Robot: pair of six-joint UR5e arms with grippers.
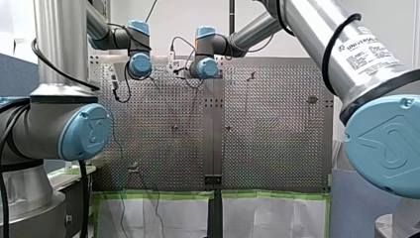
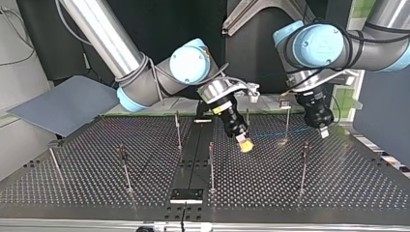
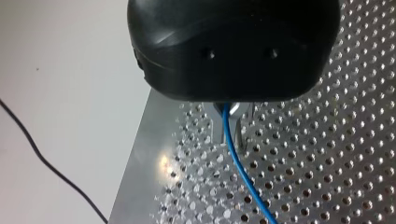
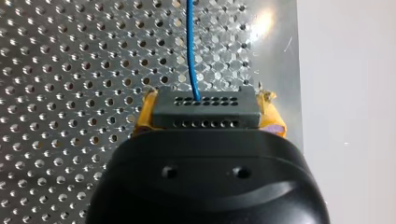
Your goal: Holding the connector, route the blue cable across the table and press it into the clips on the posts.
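In the right wrist view, my right gripper (image 4: 206, 106) with yellow pads (image 4: 273, 122) is shut on a grey connector (image 4: 205, 113). The blue cable (image 4: 190, 46) leaves the connector's face and runs ahead over the perforated table. Seen from the left wrist, the metal fingers of my left gripper (image 3: 229, 133) are shut on the blue cable (image 3: 243, 175), which trails away beneath them. In the top view, my right gripper (image 2: 245, 144) hangs high above the table near the middle. My left gripper (image 2: 322, 129) is at the right, and the cable (image 2: 280, 133) stretches between the two.
Thin posts stand on the table: one (image 2: 211, 166) in front of my right gripper, one (image 2: 286, 118) between the grippers behind the cable, one (image 2: 303, 164) in front of my left gripper, and others (image 2: 124, 166) to the left. A black plate (image 2: 186, 195) sits at the near edge.
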